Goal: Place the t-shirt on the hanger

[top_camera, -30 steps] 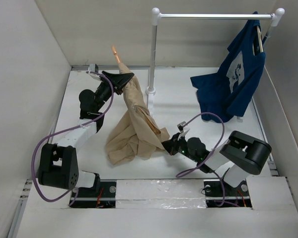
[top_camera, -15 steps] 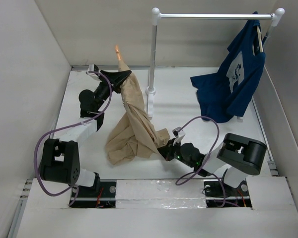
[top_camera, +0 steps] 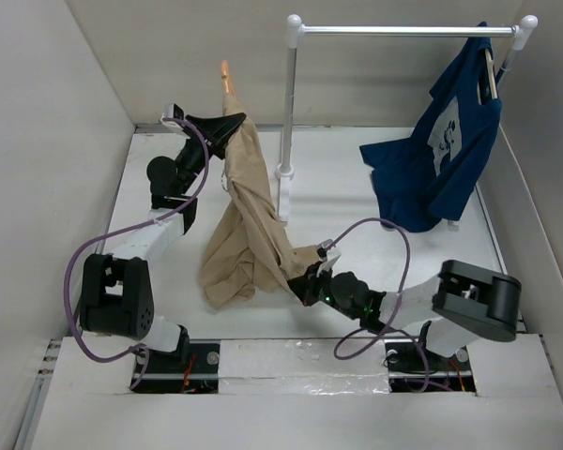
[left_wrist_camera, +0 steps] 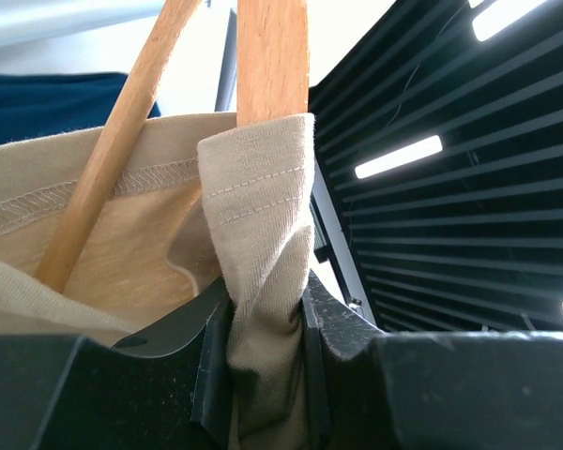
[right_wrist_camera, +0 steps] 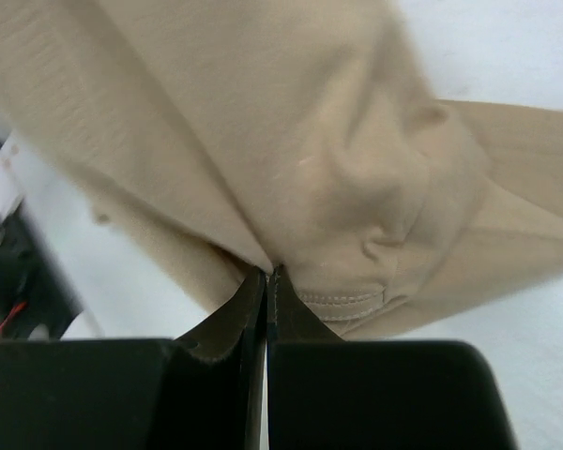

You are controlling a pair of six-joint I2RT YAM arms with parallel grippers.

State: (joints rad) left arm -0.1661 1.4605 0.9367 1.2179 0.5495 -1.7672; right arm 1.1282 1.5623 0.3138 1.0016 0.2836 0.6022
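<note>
The tan t-shirt [top_camera: 249, 220] hangs in a twisted column from my raised left gripper [top_camera: 227, 127] down to the table. The left gripper is shut on a bunched fold of the t-shirt [left_wrist_camera: 263, 281], with the wooden hanger [left_wrist_camera: 267, 56] inside the cloth; the hanger's tip [top_camera: 227, 75] sticks up above the gripper. My right gripper [top_camera: 305, 281] is low on the table, shut on the t-shirt's hem [right_wrist_camera: 357, 300] at the lower right of the cloth.
A white clothes rail [top_camera: 291, 94] stands just right of the t-shirt, its bar [top_camera: 403, 31] running right. A dark blue printed t-shirt [top_camera: 441, 150] hangs at the rail's right end. White walls enclose the table [top_camera: 338, 187].
My left gripper has risen and moved back with the hanger and t-shirt, stretching the cloth taller. My right gripper has slid left along the table, holding the hem.
</note>
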